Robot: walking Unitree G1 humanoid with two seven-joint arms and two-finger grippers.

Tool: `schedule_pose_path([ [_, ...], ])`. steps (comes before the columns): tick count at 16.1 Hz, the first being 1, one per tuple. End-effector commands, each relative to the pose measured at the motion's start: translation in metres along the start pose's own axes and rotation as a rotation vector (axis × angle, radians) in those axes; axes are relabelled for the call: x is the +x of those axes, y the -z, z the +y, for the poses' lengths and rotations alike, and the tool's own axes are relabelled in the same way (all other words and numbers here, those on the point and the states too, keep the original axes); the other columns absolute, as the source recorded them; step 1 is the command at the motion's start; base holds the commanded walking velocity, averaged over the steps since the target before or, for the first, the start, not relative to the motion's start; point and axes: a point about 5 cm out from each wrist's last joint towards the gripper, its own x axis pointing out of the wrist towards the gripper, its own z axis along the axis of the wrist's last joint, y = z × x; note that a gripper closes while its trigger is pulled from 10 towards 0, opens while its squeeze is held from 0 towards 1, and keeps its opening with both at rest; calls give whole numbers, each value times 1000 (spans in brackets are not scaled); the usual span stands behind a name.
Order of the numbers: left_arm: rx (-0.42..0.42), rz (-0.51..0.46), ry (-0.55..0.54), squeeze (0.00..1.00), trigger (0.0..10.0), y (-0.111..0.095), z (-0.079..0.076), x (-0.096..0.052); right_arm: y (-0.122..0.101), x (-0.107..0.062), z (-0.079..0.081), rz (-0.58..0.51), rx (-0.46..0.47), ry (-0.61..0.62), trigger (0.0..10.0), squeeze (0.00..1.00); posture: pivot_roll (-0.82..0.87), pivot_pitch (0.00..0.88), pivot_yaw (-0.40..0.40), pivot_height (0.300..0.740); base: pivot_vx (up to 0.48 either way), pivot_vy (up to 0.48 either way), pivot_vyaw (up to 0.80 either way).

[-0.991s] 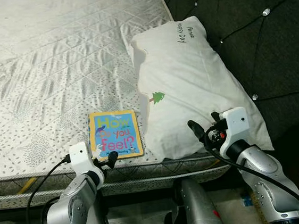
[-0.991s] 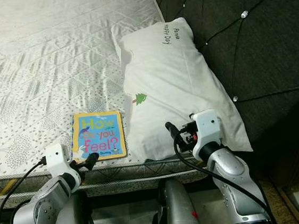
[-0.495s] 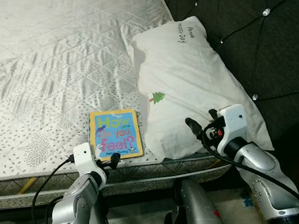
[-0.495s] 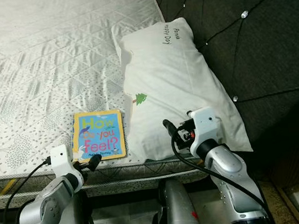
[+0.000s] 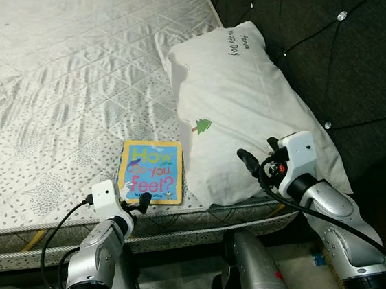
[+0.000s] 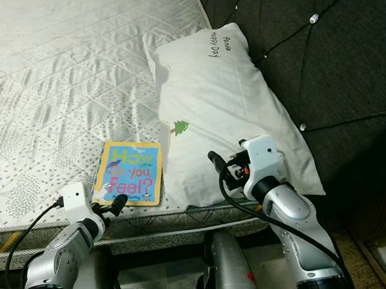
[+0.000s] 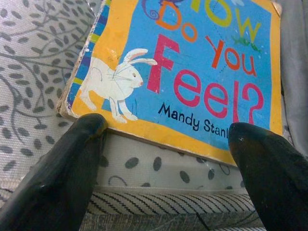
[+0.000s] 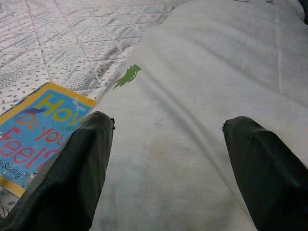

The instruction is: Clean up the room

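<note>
A glossy, worn-cornered cardboard picture book point(image 5: 151, 180) with a yellow border lies flat on the quilted, speckled grey mattress point(image 5: 57, 96), near its front edge, touching the soft white pillow point(image 5: 244, 104). It now sits skewed, unlike a second ago. The left gripper point(image 7: 163, 144), jaws spread, meets its near edge; the right gripper point(image 8: 163, 139), jaws released, hovers over the pillow.

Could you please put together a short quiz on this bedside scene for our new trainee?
1. True or false: the left gripper is open, its fingers at the book's near edge.
2. What does the right gripper hover over? A) the pillow B) the headboard C) a cup
3. What animal is drawn on the book's cover?

Key: 1 true. 2 A. 3 A white rabbit.
</note>
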Motion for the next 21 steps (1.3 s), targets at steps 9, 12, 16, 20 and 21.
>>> schedule_pose_path([
  [9, 8, -138, -5, 0, 10000, -13, -21, -12, 5, 2, -2, 9, -3, 7, 10000, 0, -50, 138, -127, 567, 0, 0, 0],
  [12, 13, -196, 32, 0, 10000, -26, -36, -19, 3, 6, 1, 0, 1, -3, 10000, 0, -41, 132, -130, 567, 0, 0, 0],
  [16, 13, -373, 84, 0, 10000, -50, -49, -37, 2, 12, 6, -19, 16, -7, 10000, 0, -3, 111, -124, 567, 0, 0, 0],
  [20, 166, -515, 76, 0, 10000, -62, -38, -68, 2, 23, 13, -55, 67, 12, 10000, 0, 51, 84, -121, 567, 0, 0, 0],
  [21, 203, -521, 84, 0, 10000, -63, -37, -72, 2, 25, 15, -55, 73, 10, 10000, 0, 67, 75, -124, 567, 0, 0, 0],
])
